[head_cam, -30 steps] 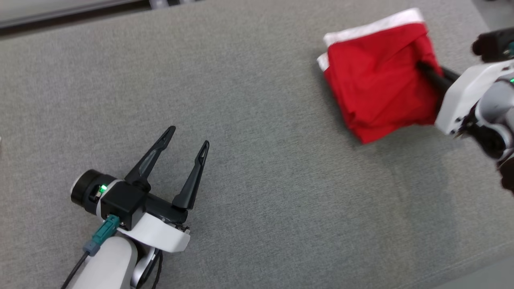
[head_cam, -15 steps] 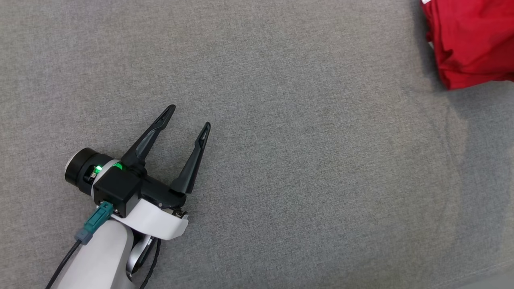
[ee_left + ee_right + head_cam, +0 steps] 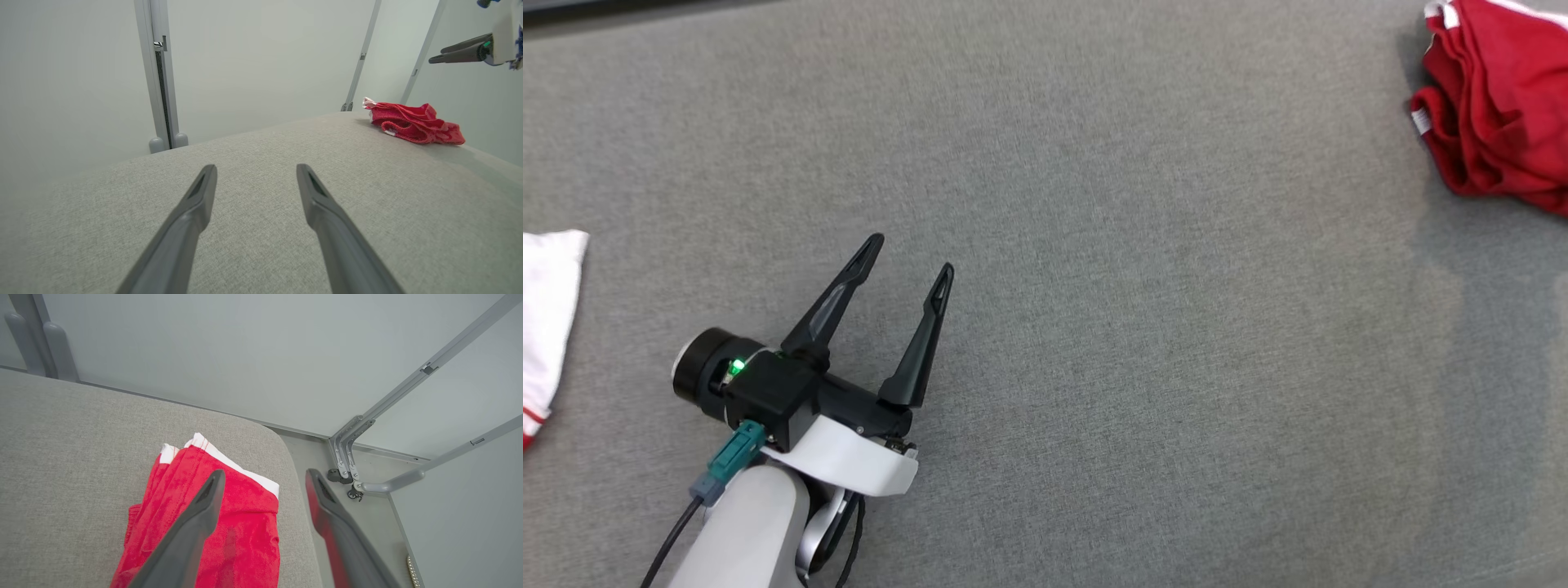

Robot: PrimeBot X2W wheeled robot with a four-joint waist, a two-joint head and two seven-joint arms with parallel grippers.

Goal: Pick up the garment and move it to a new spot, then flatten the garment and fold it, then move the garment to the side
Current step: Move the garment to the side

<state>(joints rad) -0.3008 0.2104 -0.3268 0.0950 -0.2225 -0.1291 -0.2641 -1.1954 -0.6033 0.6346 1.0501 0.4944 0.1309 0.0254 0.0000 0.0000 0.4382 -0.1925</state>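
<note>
setting-aside looks done: garment (image 3: 1494, 98) rests upper right on the bench (image 3: 1094, 204); right end effector (image 3: 265, 473) and left end effector (image 3: 910, 255) spread wide, empty; next, retreat.

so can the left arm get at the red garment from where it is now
Probably not without a long stretch. Nothing lies on the table between the open left gripper and the red garment, but it sits at the far right corner, below the right gripper.

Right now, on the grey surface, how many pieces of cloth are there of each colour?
Red garment, bunched at the far right: 1
White cloth, at the left edge: 1
Total: 2
</note>
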